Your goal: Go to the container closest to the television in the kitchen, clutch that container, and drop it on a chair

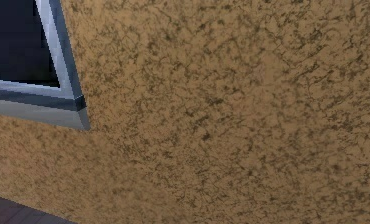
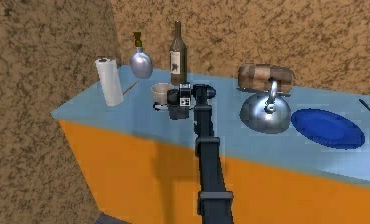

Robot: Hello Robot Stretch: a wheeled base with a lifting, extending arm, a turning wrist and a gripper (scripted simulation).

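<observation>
You're at the counter, so I judge the drive to the container done. The arm stretches out over the blue top, and the gripper sits right at a small tan cup, which I take for the container you're after. The cup stands on the counter between the paper roll and the bottle, with a silver soap bottle behind it. The kettle, loaf and blue plate lie off toward the arm side view's right. In the forward view a dark window in a grey frame is set in the brown wall at upper left. What's left, as I read it: the grasp isn't confirmed, then come the lift, the carry to a chair and the drop. As for the jaws, you can't tell from here how they stand. Since the cup rests on the counter right at the fingers, you can't tell whether the gripper holds it, touches it or merely sits beside it. Treat the cup as not yet secured.
</observation>
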